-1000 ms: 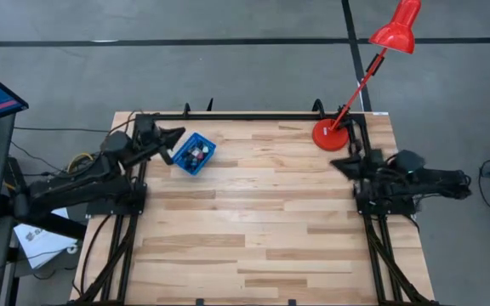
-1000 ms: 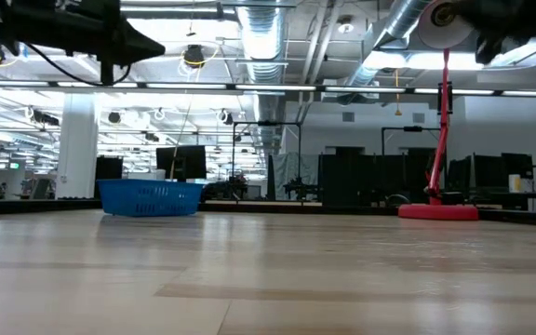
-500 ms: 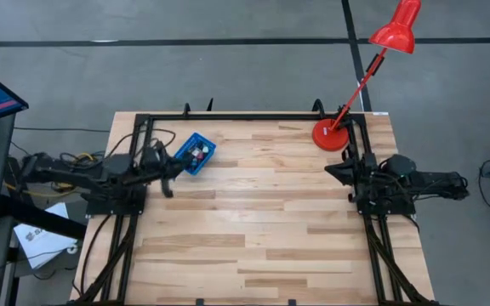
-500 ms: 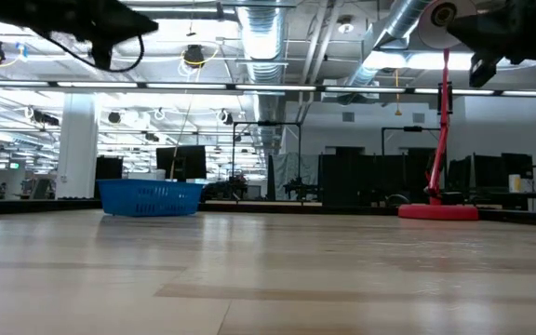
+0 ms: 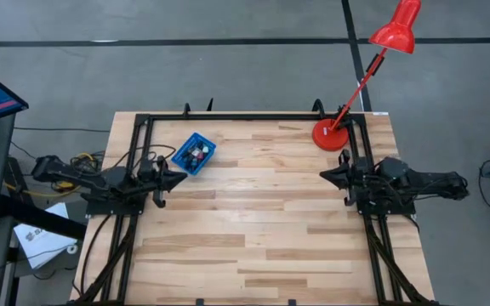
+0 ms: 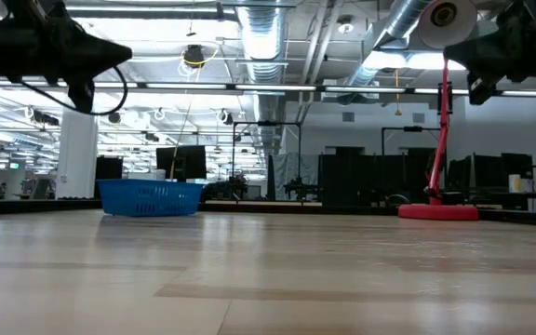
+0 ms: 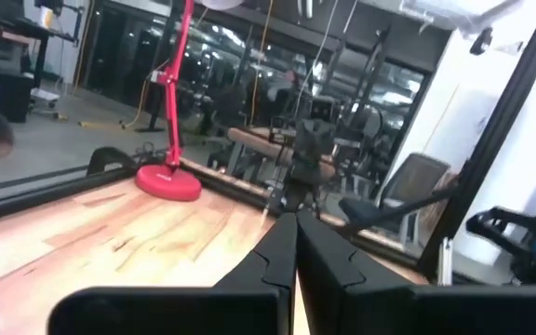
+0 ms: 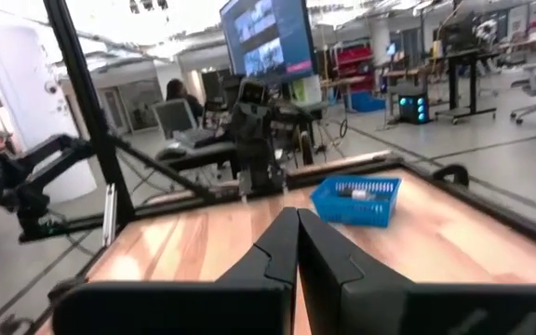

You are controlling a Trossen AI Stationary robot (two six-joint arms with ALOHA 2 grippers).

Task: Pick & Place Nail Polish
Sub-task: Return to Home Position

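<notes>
Fingers [image 7: 273, 262] together, both grippers [image 5: 179, 178] [image 5: 324, 177] level.

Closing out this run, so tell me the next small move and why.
Probably park both arms, no new grasp: the left end effector and right end effector sit shut and empty at the sides of the table, and the only bottles in view lie in the blue bin.

The wooden table [image 5: 253, 229] bears a blue bin [image 5: 196, 154] at its left side; a red lamp [image 5: 330, 134] stands at its right.
</notes>
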